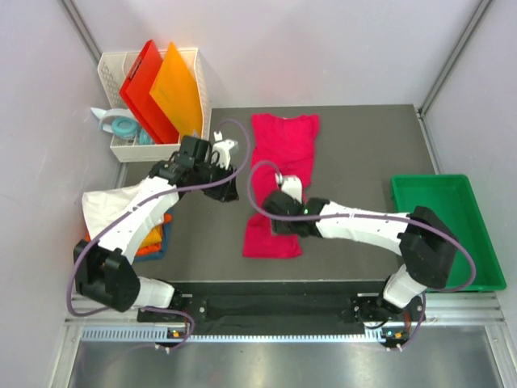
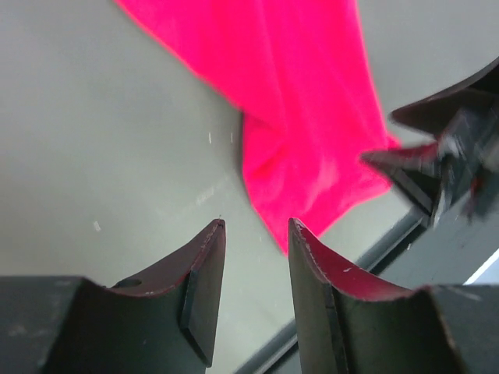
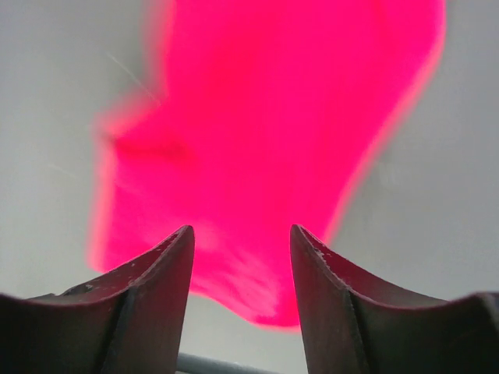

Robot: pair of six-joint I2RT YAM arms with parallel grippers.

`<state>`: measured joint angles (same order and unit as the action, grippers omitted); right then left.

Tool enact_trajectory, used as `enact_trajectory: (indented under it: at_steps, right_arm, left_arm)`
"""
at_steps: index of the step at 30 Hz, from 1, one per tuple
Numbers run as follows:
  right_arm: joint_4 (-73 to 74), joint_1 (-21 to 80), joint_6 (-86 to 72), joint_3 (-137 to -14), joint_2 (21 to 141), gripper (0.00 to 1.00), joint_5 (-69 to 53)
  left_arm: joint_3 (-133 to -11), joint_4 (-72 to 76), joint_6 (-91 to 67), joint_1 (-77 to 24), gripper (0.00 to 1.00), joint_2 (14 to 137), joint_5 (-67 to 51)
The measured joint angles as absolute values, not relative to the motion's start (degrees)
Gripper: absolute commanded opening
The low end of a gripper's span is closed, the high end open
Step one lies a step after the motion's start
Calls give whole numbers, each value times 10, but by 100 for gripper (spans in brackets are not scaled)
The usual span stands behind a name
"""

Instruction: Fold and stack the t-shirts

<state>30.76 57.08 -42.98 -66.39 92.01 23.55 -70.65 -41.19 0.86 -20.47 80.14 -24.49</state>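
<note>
Crimson-pink cloth, a short-sleeved t-shirt (image 1: 284, 149), lies lengthwise down the middle of the dark grey table (image 1: 363, 153), folded into a long narrow strip with its sleeves at the far end. The right gripper (image 1: 281, 208) sits over the strip's middle. In the right wrist view its two fingers stand apart (image 3: 242, 230) with the blurred pink shirt (image 3: 273, 132) filling the space ahead of them and nothing clamped; whether the tips touch the cloth cannot be told. The left gripper (image 1: 226, 187) is just beside the shirt's left edge, above bare table. Its fingers (image 2: 256, 226) are a narrow gap apart and empty, the shirt (image 2: 304, 140) lying ahead and to their right. A white cloth t-shirt (image 1: 103, 206) drapes at the table's left edge, over a folded orange t-shirt (image 1: 152, 236) and a folded blue t-shirt (image 1: 160, 252).
</note>
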Motion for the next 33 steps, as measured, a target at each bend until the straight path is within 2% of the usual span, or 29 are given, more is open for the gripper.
enact_trajectory:
  at_steps: [4,7,24,33]
  right_arm:
    - [323,607,-514,-538,897,49,253]
    - [338,622,-562,-498,876,50,270]
    - [361,715,-698,-515,868,49,347]
    - [406,722,-763,-511,845,45,383]
  left_arm:
    - [-638,-414,12,-205,43,749,-237]
    - [-623,-413,14,-205,44,718,-233]
    - [-585,-408,16,-205,44,669,-241]
    - [-574,-407,16,-204,44,657,-246]
